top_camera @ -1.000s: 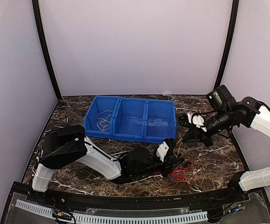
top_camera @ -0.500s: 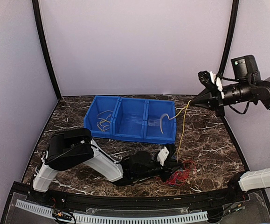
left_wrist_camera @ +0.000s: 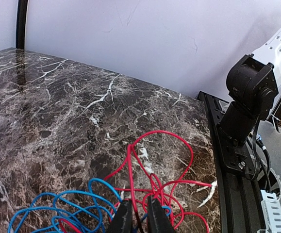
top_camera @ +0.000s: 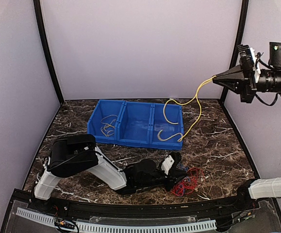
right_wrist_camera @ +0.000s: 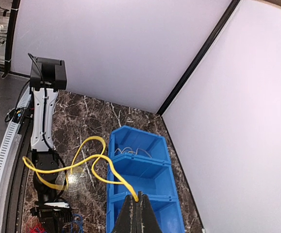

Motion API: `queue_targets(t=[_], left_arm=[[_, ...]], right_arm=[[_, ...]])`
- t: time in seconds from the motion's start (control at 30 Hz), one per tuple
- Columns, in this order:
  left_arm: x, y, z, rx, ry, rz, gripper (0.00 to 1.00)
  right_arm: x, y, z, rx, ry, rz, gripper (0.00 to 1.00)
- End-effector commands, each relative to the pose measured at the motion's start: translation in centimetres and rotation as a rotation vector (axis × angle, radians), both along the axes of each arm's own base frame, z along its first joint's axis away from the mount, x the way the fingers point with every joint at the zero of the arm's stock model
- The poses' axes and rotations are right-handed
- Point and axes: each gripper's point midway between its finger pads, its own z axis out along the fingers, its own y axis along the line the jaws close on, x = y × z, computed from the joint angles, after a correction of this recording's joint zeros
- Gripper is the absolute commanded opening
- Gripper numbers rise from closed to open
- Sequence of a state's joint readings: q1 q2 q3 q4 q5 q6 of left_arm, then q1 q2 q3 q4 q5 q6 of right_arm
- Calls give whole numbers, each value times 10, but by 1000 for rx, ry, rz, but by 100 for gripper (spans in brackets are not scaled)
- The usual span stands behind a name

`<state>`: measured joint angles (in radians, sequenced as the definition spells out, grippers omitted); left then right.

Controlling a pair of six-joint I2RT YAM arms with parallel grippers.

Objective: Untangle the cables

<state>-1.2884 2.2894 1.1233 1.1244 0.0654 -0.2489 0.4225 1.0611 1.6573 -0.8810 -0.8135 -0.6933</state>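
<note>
Yellow cable (top_camera: 198,104) hangs in loose curves from the right tool (top_camera: 217,79), which is clenched on it partway along high above the far right corner of the table (top_camera: 218,145). One free end trails down to the right-hand compartment of the blue bin (top_camera: 130,140); I cannot tell whether it lies inside or over the front wall. Low on the table, the left tool (left_wrist_camera: 137,217) is slightly open at the red cable (left_wrist_camera: 179,145), which is knotted with the blue cable (left_wrist_camera: 57,204) beside it. The worry, to my eye, is that tail: if it catches on the bin's wall, lifting higher could drag the bin or pull the strand out of so fine a pinch.
</note>
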Motion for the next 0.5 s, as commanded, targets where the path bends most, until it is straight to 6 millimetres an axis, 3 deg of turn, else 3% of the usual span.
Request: queue_targets(t=[0.0, 0.27, 0.47], left_arm=[[-8, 5, 24, -35, 4, -13, 18], [-21, 19, 88, -115, -13, -14, 38], [-29, 34, 114, -150, 34, -25, 43]], right_arm=[[17, 4, -46, -22, 86, -22, 0], [18, 1, -98, -47, 163, -54, 0], [25, -1, -132, -94, 209, -90, 0]])
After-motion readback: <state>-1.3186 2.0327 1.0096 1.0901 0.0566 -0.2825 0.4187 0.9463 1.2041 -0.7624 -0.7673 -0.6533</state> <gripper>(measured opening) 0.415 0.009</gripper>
